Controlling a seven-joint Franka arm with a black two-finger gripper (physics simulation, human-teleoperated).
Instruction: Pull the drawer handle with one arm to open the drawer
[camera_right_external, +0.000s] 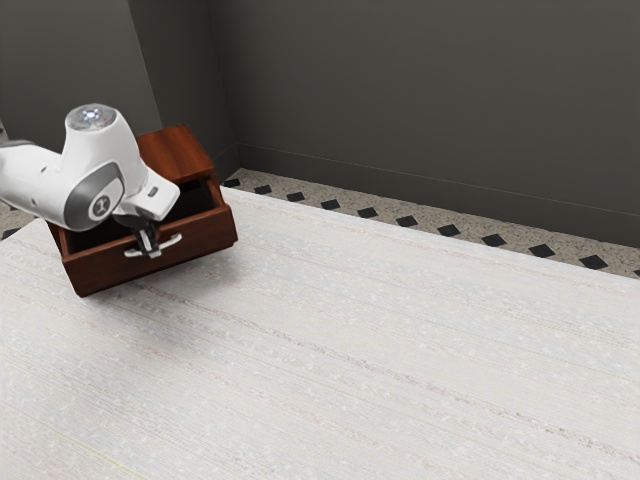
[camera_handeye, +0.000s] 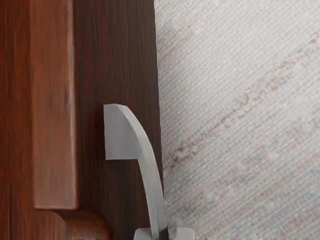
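Note:
A small reddish-brown wooden cabinet stands at the exterior view's left. Its drawer is slid out some way, with a dark gap showing behind the drawer front. A pale grey curved handle sits on the front. My black gripper hangs down from the white hand and is shut on the handle near its middle. In the wrist view the handle arcs off the dark wood front toward the hand, where the fingertips clamp it.
The cabinet rests on a wide pale wood-grain surface that stretches toward the exterior view's right. Dark grey walls and a tiled strip with black diamonds lie behind.

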